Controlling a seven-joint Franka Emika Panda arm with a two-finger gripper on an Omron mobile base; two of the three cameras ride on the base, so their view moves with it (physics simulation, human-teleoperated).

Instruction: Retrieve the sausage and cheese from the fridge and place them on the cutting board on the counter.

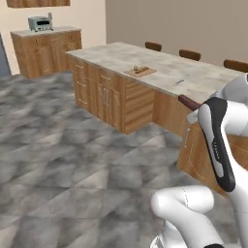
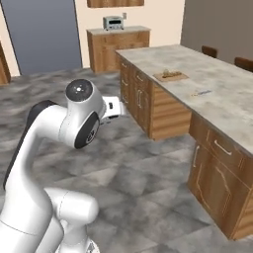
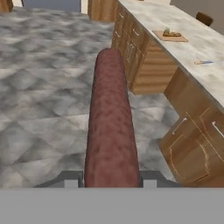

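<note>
The sausage (image 3: 109,118), a dark red-brown rod, sits clamped in the gripper (image 3: 111,178) and juts out over the grey stone-patterned floor (image 3: 39,87). To its right runs the marble counter (image 3: 197,48) over wooden drawers, carrying the cutting board (image 3: 170,36) with a small item on it. A toaster (image 2: 113,22) sits on a far cabinet.

Both base cams sit behind the arm, looking forward-down, sharing the counter (image 1: 160,65) at frame right; hand cam looks along the sausage (image 3: 110,122) up close.

Mottled reddish-brown sausage (image 3: 110,127), tan cutting board (image 3: 170,36)
</note>
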